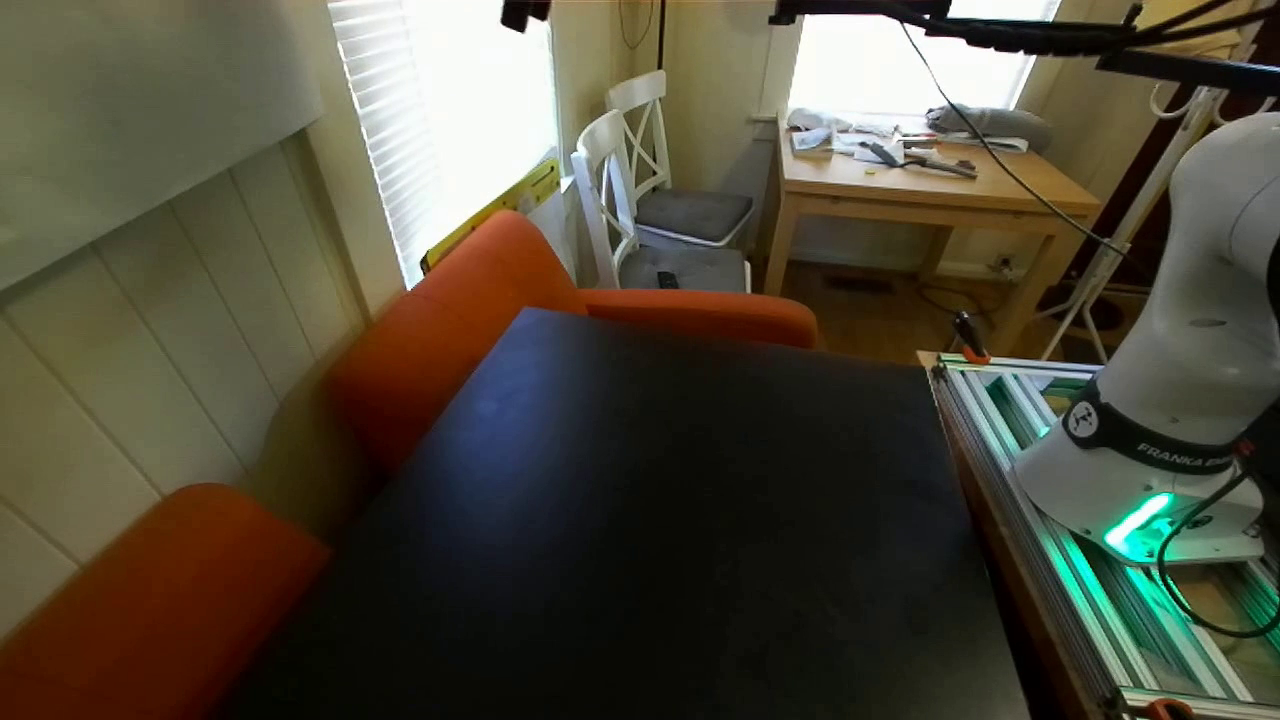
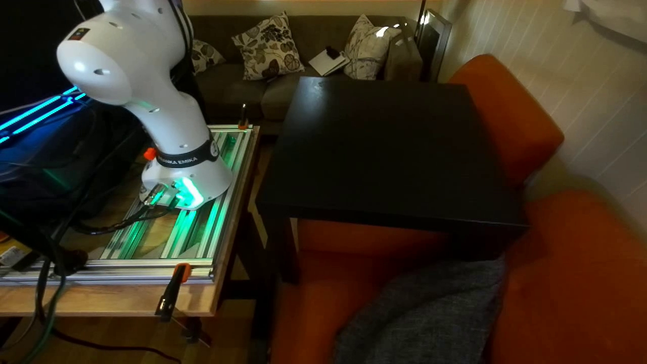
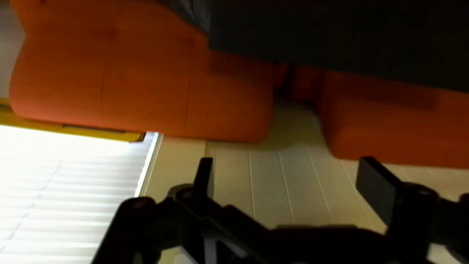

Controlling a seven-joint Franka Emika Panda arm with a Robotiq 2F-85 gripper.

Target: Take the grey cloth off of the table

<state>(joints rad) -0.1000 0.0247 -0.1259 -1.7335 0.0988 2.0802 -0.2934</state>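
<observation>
The table (image 1: 700,500) has a flat black top with nothing lying on it in both exterior views (image 2: 394,151). Its edge also crosses the top of the wrist view (image 3: 348,40). The grey cloth (image 2: 424,318) lies rumpled on an orange seat beside and below the table's near edge in an exterior view; its lower part is cut off by the frame. A small grey patch of it shows by the table corner in the wrist view (image 3: 190,13). My gripper (image 3: 287,179) is open, with nothing between its fingers. It faces the wall, apart from table and cloth.
Orange seats (image 1: 500,320) with tall backs stand round the table, against the panelled wall (image 1: 160,330). The arm's base stands on a metal frame (image 2: 202,253) clamped to a wooden bench. White chairs (image 1: 690,215) and a light wooden desk (image 1: 940,190) stand farther off. A couch (image 2: 222,86) stands behind.
</observation>
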